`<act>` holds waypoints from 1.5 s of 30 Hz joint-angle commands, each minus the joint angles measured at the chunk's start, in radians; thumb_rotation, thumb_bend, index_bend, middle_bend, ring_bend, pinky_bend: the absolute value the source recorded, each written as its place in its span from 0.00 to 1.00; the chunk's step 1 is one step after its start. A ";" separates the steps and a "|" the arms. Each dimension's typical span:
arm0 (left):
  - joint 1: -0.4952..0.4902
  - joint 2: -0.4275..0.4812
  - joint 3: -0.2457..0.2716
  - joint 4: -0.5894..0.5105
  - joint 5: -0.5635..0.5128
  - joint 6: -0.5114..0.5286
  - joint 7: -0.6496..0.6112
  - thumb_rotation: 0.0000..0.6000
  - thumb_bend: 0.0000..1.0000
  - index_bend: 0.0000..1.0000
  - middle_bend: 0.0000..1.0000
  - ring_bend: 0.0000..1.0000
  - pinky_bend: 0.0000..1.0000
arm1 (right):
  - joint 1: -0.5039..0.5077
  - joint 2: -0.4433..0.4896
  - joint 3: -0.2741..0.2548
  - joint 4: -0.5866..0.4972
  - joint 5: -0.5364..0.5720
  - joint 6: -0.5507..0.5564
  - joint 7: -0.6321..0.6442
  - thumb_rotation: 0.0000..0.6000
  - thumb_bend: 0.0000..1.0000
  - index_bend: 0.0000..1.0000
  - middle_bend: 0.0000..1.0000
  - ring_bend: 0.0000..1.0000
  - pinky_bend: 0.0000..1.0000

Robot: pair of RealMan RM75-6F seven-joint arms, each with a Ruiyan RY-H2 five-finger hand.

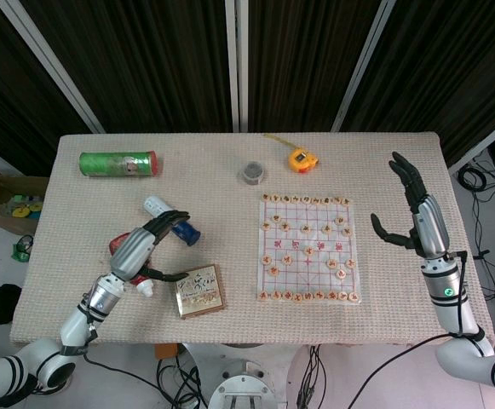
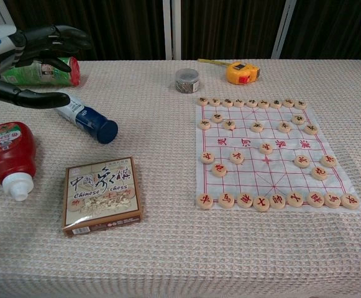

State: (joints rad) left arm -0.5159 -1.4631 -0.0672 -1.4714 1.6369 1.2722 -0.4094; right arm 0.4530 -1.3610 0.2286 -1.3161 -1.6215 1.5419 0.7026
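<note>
My left hand [image 1: 149, 237] [image 2: 25, 59] hovers at the table's left with its fingers spread and curved, holding nothing. Just beyond and under it lies a white tube with a blue cap [image 1: 189, 233] [image 2: 87, 118]. Beneath the wrist lies a red squeeze bottle [image 1: 116, 247] [image 2: 7, 152] with a white cap. A Chinese chess box [image 1: 200, 290] [image 2: 100, 194] lies near the front edge. The chess sheet [image 1: 298, 277] [image 2: 279, 171] carries several round wooden pieces. My right hand [image 1: 417, 213] is raised to the right of the sheet, fingers apart and empty; the chest view does not show it.
A green can [image 1: 118, 164] [image 2: 46, 71] lies on its side at the back left. A small grey tin [image 1: 252, 173] [image 2: 187, 80] and a yellow tape measure [image 1: 300, 159] [image 2: 242, 72] sit at the back centre. Dark curtains hang behind the table.
</note>
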 commanded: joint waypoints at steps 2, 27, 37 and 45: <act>-0.001 -0.004 0.004 0.002 0.000 0.001 0.010 0.55 0.06 0.13 0.11 0.09 0.21 | 0.002 0.005 0.000 0.000 0.000 0.006 0.001 1.00 0.36 0.00 0.00 0.00 0.00; -0.011 0.015 0.019 -0.002 -0.009 0.002 0.029 0.55 0.06 0.13 0.11 0.09 0.21 | -0.007 0.010 -0.051 -0.005 -0.019 0.007 -0.138 1.00 0.38 0.00 0.00 0.00 0.00; 0.001 0.037 0.010 0.010 -0.016 0.026 0.158 0.55 0.06 0.13 0.11 0.09 0.21 | -0.012 0.128 -0.111 -0.138 0.031 -0.168 -0.522 1.00 0.39 0.01 0.00 0.00 0.01; 0.044 0.088 0.006 0.005 -0.113 0.012 0.372 0.62 0.06 0.13 0.11 0.09 0.21 | -0.020 0.230 -0.166 -0.352 0.141 -0.338 -0.895 1.00 0.38 0.14 0.00 0.00 0.00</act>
State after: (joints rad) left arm -0.4918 -1.3921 -0.0586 -1.4746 1.5531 1.2802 -0.1106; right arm 0.4374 -1.1823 0.0954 -1.5739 -1.5395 1.2850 -0.0706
